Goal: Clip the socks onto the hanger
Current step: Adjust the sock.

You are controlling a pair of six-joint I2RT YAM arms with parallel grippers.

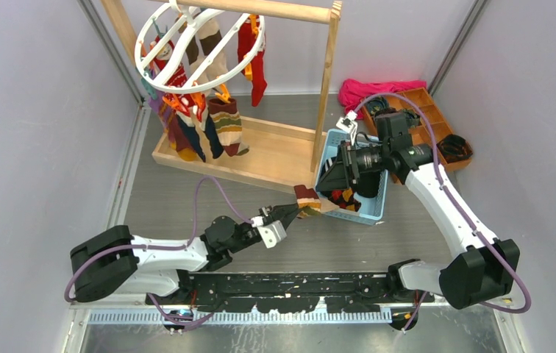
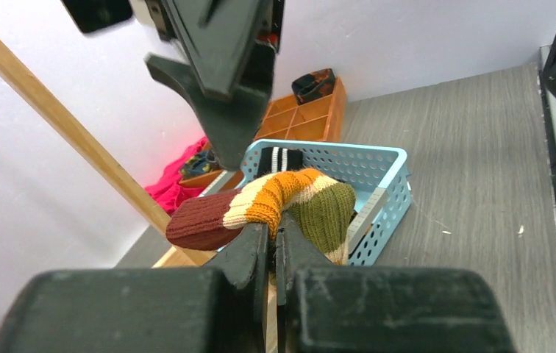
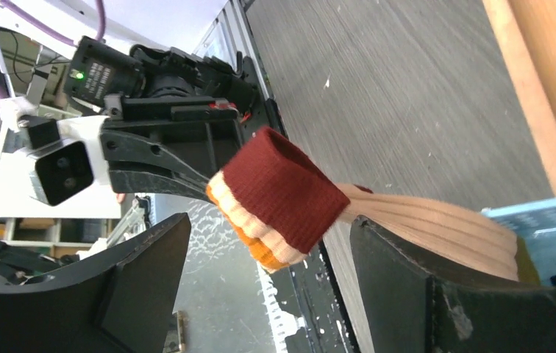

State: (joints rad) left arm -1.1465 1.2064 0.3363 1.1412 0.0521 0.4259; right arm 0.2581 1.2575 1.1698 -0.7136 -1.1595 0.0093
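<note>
Top view, sock: a striped sock (image 1: 309, 200) hangs above the tabletop (image 1: 187, 206), just beside the blue basket (image 1: 375, 213).
Top view, left gripper: the left gripper (image 1: 292, 212) is pinched tight on the sock's middle.
Top view, right gripper: the right gripper (image 1: 332, 176) is over the basket's near corner, facing the sock from the right.
Top view, hanger: the round white hanger (image 1: 187, 55), already carrying socks, hangs on the wooden rack (image 1: 326, 81), well apart to the far left. The left arm looks nearer to it.
Left wrist view, grip: the fingers meet on the orange band. The maroon cuff juts left and the olive toe droops right toward the basket.
Left wrist view, room: white walls stand close and an orange tray (image 2: 297, 121) sits behind.
Right wrist view, gripper: the fingers (image 3: 422, 294) are spread wide and hold nothing.
Right wrist view, axis: the cuff points between them, its long axis roughly across the gap, so a handover seems likely.
Surface: grey wood-grain tabletop.
</note>
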